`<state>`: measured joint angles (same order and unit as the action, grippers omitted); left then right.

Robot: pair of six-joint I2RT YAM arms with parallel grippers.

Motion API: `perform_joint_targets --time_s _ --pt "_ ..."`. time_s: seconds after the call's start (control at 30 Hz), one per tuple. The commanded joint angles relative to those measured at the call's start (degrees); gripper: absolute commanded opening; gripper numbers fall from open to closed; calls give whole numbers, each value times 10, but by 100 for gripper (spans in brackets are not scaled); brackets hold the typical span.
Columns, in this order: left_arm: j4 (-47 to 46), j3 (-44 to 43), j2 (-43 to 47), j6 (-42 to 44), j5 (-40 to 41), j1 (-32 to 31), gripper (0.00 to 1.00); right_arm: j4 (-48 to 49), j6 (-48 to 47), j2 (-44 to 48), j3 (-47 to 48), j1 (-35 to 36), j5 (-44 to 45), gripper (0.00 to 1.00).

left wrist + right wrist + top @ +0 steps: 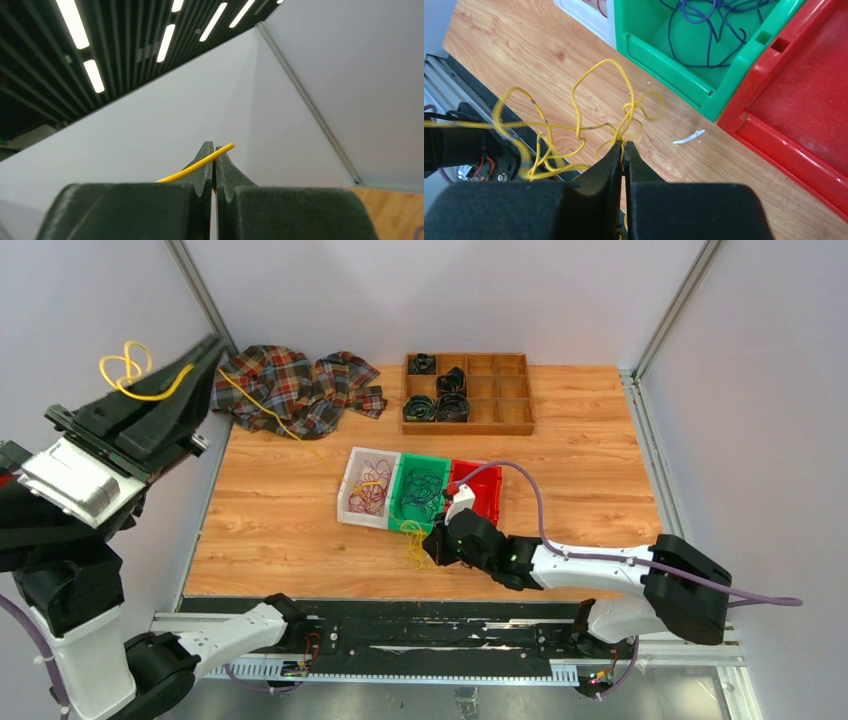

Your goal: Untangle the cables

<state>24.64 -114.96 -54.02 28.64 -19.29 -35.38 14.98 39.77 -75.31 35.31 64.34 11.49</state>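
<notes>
My left gripper [213, 346] is raised high at the far left, shut on a yellow cable [200, 164] that crosses its fingertips [214, 146]. That cable [128, 368] loops behind the gripper and runs down over the cloth toward the bins. My right gripper [432, 545] sits low at the table's near edge, shut on a strand of the yellow cable tangle [574, 100] just ahead of its tips [624, 143]. Red cables [368, 495] lie in the white bin [349, 485]. Dark blue cables [709, 20] lie in the green bin [396, 490].
A red bin [487, 502] stands right of the green one. A plaid cloth [290, 390] lies at the back left. A wooden tray [500, 420] holds black coiled bands. A lilac hose [540, 510] arcs over the right arm. A white scrap [689, 136] lies on the wood.
</notes>
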Motion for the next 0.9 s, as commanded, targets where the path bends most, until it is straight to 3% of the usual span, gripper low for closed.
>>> perform_joint_targets --time_s 0.0,0.1,0.2,0.37,0.53,0.87 --pt "-166 -17 -20 69 120 2 1 -31 14 -22 7 16 8 3" --pt "-199 -49 -43 100 152 2 1 -21 16 -33 3 21 8 3" --pt "-163 -73 -49 83 125 2 1 -21 1 -36 10 31 12 9" --pt "-91 -34 -28 35 42 2 1 -24 -75 7 48 40 1 37" --pt "-77 -17 -26 11 18 2 1 -31 -140 49 90 40 -13 62" --pt "-51 -3 -17 6 0 2 1 42 -245 35 197 53 -160 67"
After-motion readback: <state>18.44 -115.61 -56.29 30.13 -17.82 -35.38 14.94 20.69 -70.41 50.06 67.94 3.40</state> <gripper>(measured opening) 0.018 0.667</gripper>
